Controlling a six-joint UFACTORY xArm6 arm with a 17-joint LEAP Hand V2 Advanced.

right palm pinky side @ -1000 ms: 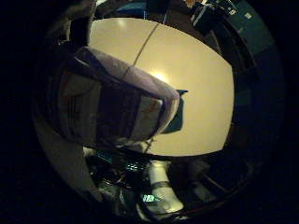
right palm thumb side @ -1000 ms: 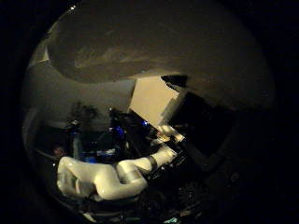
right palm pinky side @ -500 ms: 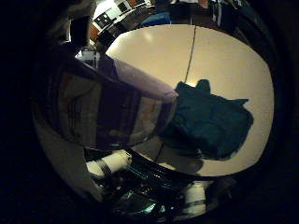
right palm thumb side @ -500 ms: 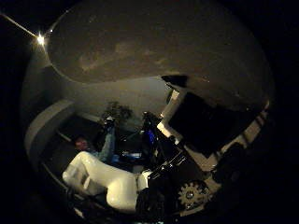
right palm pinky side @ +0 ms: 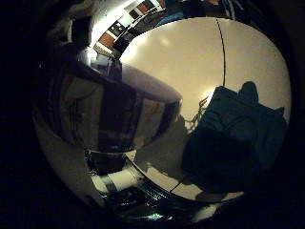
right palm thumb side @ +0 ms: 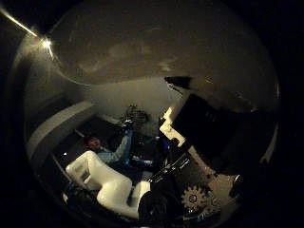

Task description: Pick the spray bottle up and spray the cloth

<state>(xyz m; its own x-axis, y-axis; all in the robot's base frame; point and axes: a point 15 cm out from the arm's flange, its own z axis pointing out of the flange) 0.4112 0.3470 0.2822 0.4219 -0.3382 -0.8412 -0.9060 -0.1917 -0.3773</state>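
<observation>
The spray bottle (right palm pinky side: 105, 110), with a pale printed label and a dark top, fills much of the right little finger side palm view, close against the palm and above the table. Its body (right palm thumb side: 161, 47) also fills much of the right thumb side palm view. My hand (right palm thumb side: 204, 128) shows there as black and white finger parts curled against the bottle's side. The dark teal cloth (right palm pinky side: 238, 138) lies crumpled on the cream table (right palm pinky side: 181, 67), beyond the bottle's lower end and away from it.
A thin seam (right palm pinky side: 224, 57) runs across the tabletop. Shelves and furniture (right palm pinky side: 129, 21) stand beyond the table's far edge. The white arm (right palm thumb side: 100, 180) and a geared part (right palm thumb side: 195, 198) show under the bottle. A bright lamp (right palm thumb side: 47, 43) shines overhead.
The whole picture has shifted, so the hand has moved over the table with the bottle. The cloth shows larger and nearer now. The bottle stays against the palm.
</observation>
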